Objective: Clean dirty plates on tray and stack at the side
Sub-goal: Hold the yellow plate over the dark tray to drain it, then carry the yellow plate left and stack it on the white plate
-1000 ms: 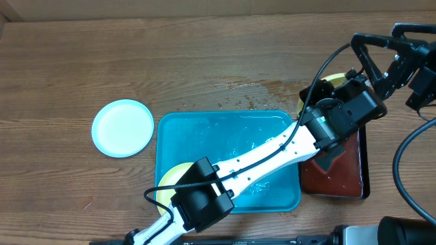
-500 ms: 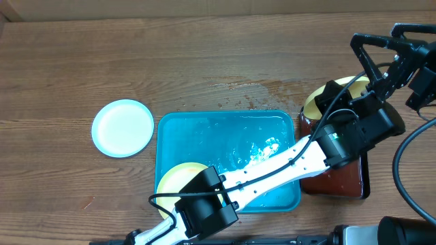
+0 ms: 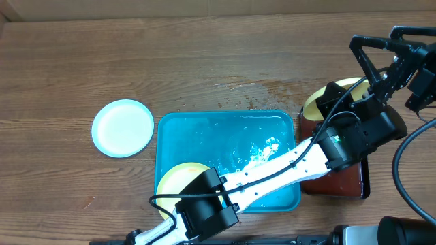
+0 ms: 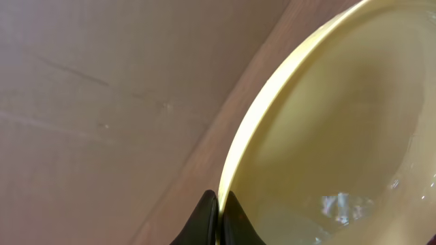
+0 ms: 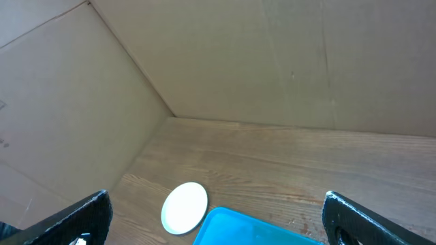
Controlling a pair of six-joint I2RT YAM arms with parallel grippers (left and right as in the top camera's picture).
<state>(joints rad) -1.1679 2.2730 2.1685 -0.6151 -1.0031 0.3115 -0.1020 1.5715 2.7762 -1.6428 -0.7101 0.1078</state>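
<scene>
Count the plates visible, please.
3. Blue-white plate on the table left of the tray; yellow-green plate over a corner of the tray, partly under an arm; second yellow-green plate held over the red tray.

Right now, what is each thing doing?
Large turquoise rectangular plastic tray: wet.
Pale blue-white round plastic plate: lying on the wooden table.
Pale yellow-green round plastic plate: rim pinched by shut left fingers.
Second yellow-green plate: lying over a corner of the tray.
Right fingers: open, empty.
</scene>
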